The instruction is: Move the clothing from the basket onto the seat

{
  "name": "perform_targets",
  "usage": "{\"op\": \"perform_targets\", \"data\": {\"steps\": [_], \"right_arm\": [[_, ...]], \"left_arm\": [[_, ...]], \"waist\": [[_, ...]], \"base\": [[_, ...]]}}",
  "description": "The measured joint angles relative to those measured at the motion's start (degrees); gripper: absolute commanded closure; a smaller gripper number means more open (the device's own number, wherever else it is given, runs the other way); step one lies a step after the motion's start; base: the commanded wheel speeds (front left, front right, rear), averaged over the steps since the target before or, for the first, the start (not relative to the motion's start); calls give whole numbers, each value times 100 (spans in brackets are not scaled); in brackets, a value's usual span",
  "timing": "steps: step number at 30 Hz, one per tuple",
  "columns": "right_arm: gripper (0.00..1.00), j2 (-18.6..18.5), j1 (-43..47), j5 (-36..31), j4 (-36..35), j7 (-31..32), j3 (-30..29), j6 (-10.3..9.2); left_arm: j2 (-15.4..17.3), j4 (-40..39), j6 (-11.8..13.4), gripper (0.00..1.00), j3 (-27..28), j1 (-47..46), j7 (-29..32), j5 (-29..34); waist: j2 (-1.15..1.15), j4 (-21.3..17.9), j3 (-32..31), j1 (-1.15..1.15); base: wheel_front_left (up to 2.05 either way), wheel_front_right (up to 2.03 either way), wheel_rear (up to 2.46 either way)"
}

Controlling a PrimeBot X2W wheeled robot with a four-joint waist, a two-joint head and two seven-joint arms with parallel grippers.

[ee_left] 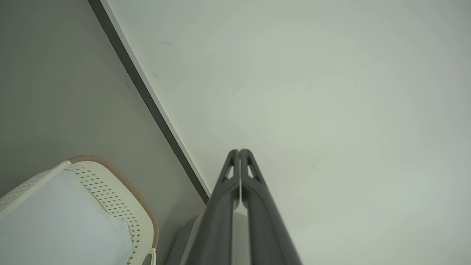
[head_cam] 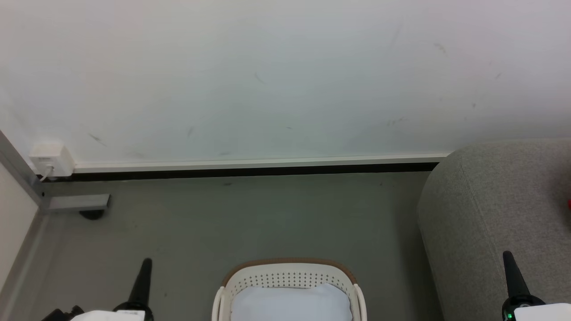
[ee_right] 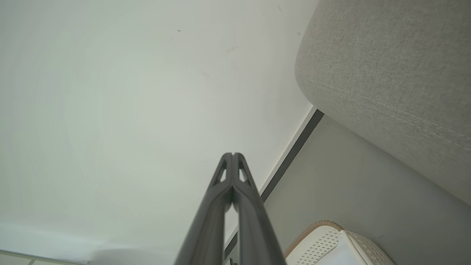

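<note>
Reading the head view from left to right, we noted a white socket box [head_cam: 50, 158] on the wall [head_cam: 267, 80] at the middle left. A grey metal bracket [head_cam: 79, 202] sat just below it on the grey floor [head_cam: 250, 218]. At the lower left stood the left gripper [head_cam: 146, 262], its dark fingers pressed together into a single point and grasping nothing. The left wrist view confirmed the two fingertips touching, aimed at the wall. At the bottom centre lay the basket [head_cam: 289, 262], white and perforated with a tan rim, its interior showing a smooth pale surface. On the right rose the rounded grey corner of the seat [head_cam: 486, 200], near the basket, with a strip of floor between them. At the lower right, in front of the seat, the right gripper [head_cam: 507, 255] was likewise clenched and held nothing. We found a tiny sliver of red, probably the clothing [head_cam: 569, 204], at the far right edge against the seat. Too little of it showed to say more.
</note>
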Motion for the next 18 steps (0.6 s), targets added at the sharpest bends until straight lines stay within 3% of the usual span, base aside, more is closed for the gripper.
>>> {"op": "perform_targets", "data": {"steps": [18], "right_arm": [[100,-10,-64,815,-77,212,-51,0]], "left_arm": [[3,-55,-42,100,79,-109,205,-797]], "waist": [[0,22,43,0]], "base": [[0,0,0]]}}
